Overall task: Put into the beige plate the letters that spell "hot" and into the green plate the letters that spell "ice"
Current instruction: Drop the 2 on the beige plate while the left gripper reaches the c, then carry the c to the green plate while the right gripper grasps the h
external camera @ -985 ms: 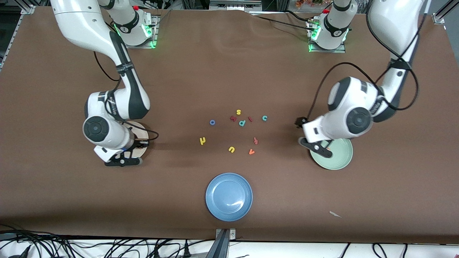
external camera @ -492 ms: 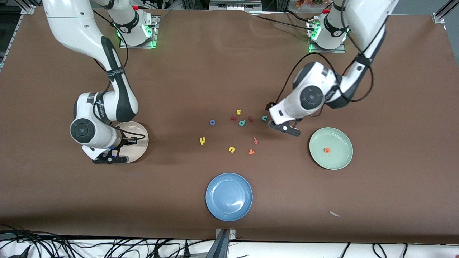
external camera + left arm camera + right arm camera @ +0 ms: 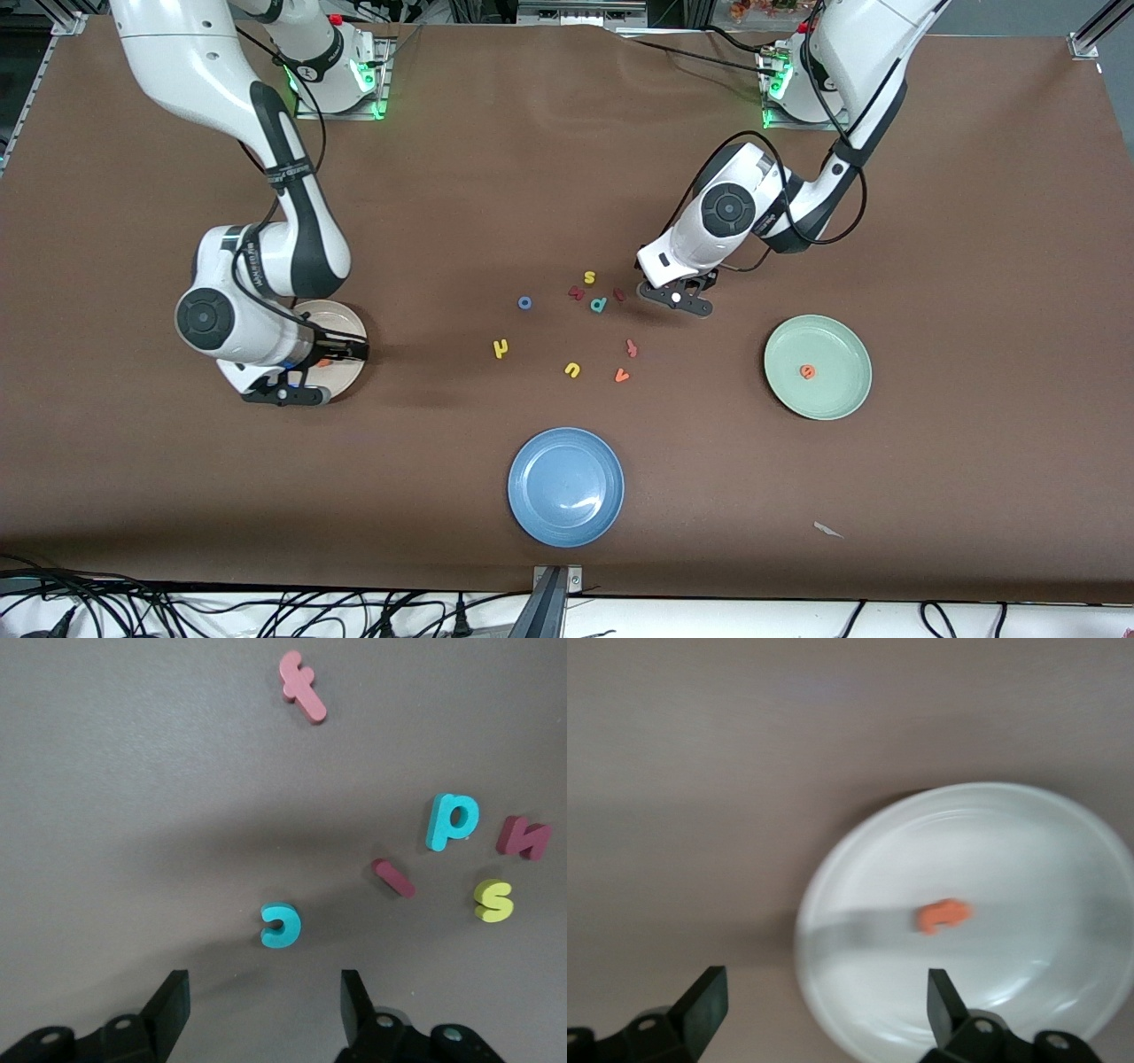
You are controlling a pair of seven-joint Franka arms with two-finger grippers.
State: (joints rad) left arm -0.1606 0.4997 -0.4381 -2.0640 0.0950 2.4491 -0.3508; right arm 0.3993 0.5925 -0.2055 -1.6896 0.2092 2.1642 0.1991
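Observation:
My left gripper (image 3: pixel 677 299) hangs open over the letter cluster. The teal "c" (image 3: pixel 281 925) lies on the table just ahead of the left gripper (image 3: pixel 262 1005), and the hand hides it in the front view. The dark red "i" (image 3: pixel 618 294) lies beside it. The orange "e" (image 3: pixel 807 371) rests in the green plate (image 3: pixel 842 394). My right gripper (image 3: pixel 285 394) is open over the beige plate (image 3: pixel 350 323), where the orange "t" (image 3: pixel 943 915) lies. The blue "o" (image 3: pixel 524 303) and yellow "h" (image 3: pixel 500 348) lie on the table.
A blue plate (image 3: pixel 532 514) sits nearest the front camera. Other loose letters are a teal "p" (image 3: pixel 599 304), a yellow "s" (image 3: pixel 589 277), a dark red letter (image 3: pixel 577 292), a red "f" (image 3: pixel 632 347), a yellow "u" (image 3: pixel 572 369) and an orange "v" (image 3: pixel 622 376).
My left arm swung from over the green plate to above the "c", and the "e" now shows in that plate. My right gripper opened over the beige plate, where the "t" now lies.

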